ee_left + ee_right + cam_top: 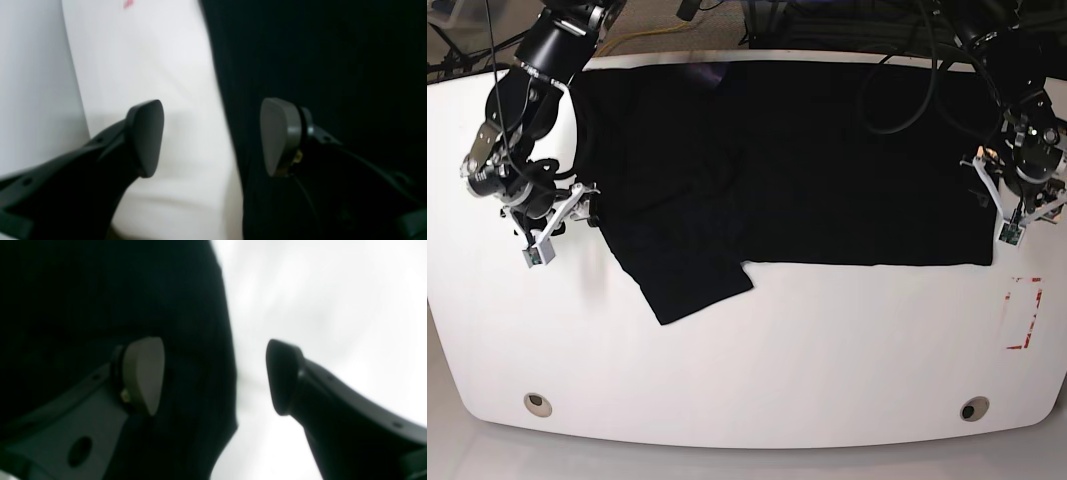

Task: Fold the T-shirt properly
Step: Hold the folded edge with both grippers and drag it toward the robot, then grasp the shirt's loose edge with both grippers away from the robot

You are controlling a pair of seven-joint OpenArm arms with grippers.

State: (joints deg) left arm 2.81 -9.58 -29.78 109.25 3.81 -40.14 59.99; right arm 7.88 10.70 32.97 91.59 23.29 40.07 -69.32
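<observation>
Black, soft cloth is spreading across the white tabletop (827, 350): the T-shirt (827, 190) is lying broadly flat, with a sleeve-like flap (682, 280) jutting toward the near side on the robot's right. No print is showing on the visible face. The left gripper (213, 140) is hanging over one side edge with its fingers parted, and the right gripper (215, 378) is straddling the opposite edge, likewise spread; neither is gripping any cloth. The fabric is probably going to behave as light, limp and forgiving, unlikely to break but quick to sag, bunch or wrinkle if only one point is being lifted. The side edges between each pair of fingertips are offering the best hold, with a shallow pinch taking every layer there. Matched grips at both sides, drawn gently taut, are likely to be keeping the folded line straight.
</observation>
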